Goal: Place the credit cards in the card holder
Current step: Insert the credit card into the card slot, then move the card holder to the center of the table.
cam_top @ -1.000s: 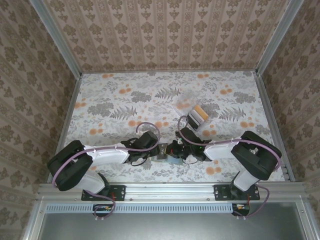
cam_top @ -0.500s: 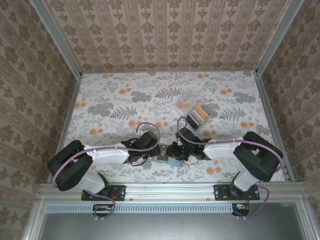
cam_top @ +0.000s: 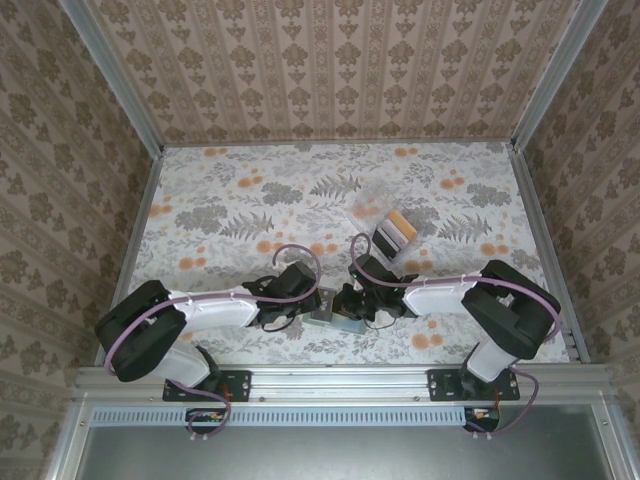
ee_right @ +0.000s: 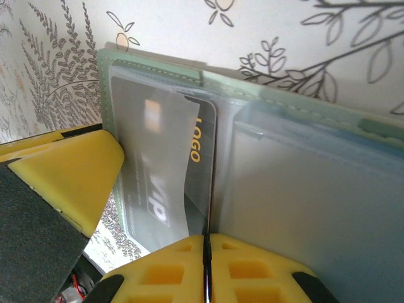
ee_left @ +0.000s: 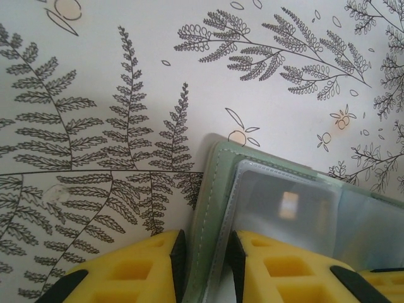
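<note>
The sage-green card holder [cam_top: 338,322] lies open at the near edge between both arms. My left gripper [ee_left: 202,259] is shut on its left green rim [ee_left: 211,189]. A dark credit card [ee_right: 158,170] printed "LOGO" and "VIP" sits partly inside a clear slot on the holder's [ee_right: 303,189] left half. My right gripper [ee_right: 206,252] is shut, with the card's near edge running into the seam between its pads. In the top view the left gripper [cam_top: 320,303] and right gripper [cam_top: 348,302] meet over the holder. More credit cards [cam_top: 398,228], orange, white and dark, stand further back.
Those spare cards stand in a clear plastic box [cam_top: 385,238] behind and to the right of the grippers. The left gripper's yellow finger [ee_right: 63,177] shows at the left of the right wrist view. Patterned walls close in the floral table [cam_top: 230,200].
My right gripper has edged slightly left, closer onto the holder. The left arm and the holder have not moved.
</note>
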Robot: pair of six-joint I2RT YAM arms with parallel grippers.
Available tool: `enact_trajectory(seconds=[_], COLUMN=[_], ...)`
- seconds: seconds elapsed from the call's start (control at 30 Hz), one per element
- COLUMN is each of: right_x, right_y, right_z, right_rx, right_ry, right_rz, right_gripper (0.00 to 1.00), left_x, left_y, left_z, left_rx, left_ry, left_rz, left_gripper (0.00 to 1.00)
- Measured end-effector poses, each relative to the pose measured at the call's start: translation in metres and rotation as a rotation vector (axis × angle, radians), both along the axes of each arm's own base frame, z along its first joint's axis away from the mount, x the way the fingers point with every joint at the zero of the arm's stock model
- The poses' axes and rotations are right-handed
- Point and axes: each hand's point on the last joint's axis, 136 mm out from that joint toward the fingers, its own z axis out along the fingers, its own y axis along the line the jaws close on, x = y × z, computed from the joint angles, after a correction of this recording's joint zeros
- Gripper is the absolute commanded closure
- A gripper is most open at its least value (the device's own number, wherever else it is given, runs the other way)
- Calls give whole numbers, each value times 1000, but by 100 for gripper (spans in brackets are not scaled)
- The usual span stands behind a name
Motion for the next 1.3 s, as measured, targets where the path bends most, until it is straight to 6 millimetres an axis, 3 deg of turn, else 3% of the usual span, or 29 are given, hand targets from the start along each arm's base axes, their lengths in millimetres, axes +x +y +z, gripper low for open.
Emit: enact_trajectory(seconds=[0.33,0.53,0.77,1.0,1.3], right_x=[0,-1,-3,-7,24], right_y=[3,1,-30,-59,-47], right_z=[0,4,18,-4,-3], right_rx=[9,-22,-166,-322,-364], right_ry=[10,-3,-67,-9,-36], right_rz=[11,28,23,24,93], right_gripper=[86,78,76,82,84], left_x=[0,0,-3,-10,-10], left_y=[0,-1,-4,-9,-9], left_z=[0,0,1,1,1], left_rx=[-6,-10,-22,-33,-42], left_ry=[3,7,10,22,28], left_rz=[9,14,19,12,69], left_gripper=[69,69,70,70,70])
